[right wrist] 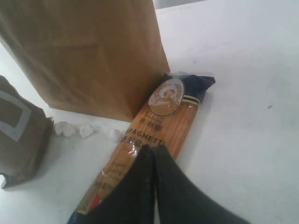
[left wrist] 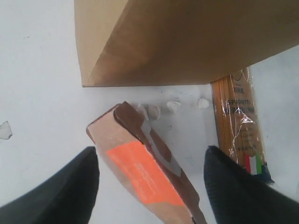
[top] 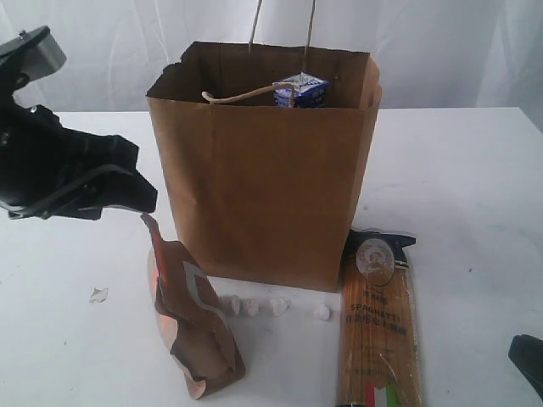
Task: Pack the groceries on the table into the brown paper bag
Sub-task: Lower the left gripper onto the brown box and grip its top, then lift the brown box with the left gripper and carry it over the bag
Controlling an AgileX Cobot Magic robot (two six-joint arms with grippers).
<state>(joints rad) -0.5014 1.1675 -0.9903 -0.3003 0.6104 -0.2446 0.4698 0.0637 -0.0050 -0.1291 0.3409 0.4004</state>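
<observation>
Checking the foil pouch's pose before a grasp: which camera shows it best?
The exterior view: the brown-orange foil pouch shows top to base, standing by the brown paper bag. The left wrist view looks down on its upper part, below the open left gripper; the right wrist view catches only one edge.

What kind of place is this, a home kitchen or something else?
Probably a robot test bench, not a home: a bare white table, a plain white curtain behind it, and a black robot arm near a paper bag and a spaghetti packet.
</observation>
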